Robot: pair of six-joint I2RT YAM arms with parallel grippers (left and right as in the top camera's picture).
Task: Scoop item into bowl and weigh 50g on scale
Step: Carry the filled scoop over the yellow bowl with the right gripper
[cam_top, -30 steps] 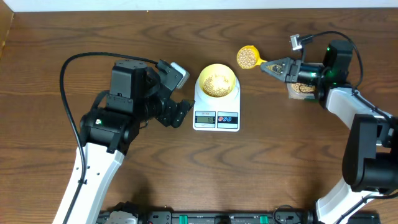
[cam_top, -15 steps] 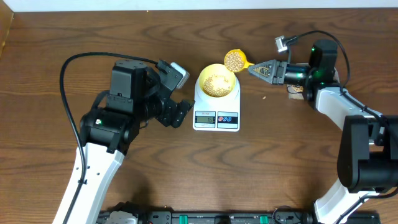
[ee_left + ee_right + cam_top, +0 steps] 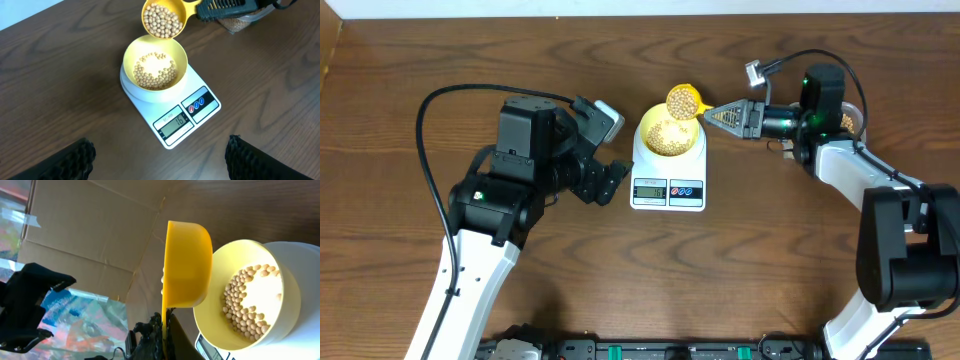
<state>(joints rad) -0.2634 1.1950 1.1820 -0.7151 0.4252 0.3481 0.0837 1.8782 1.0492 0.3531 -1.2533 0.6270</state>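
Brown wooden table [image 3: 770, 260]: the scale [image 3: 668, 190] carries the bowl [image 3: 126, 65], beans [image 3: 155, 75] thinly covering its bottom. Right tool [image 3: 730, 117], clamped on the loaded scoop [image 3: 682, 101] by its handle, holds it over the bowl's 1 o'clock rim; left tool [image 3: 615, 148] gapes empty at 9 o'clock. Next: tip slowly, watching the display [image 3: 172, 122].

I have my left arm [image 3: 485, 215] bent, forearm angled inward, left gripper [image 3: 611, 150] spread wide with nothing between the fingers. My right arm [image 3: 860, 175] stretches leftward, right gripper [image 3: 725, 116] clamped tight on the scoop [image 3: 682, 100] by its handle.
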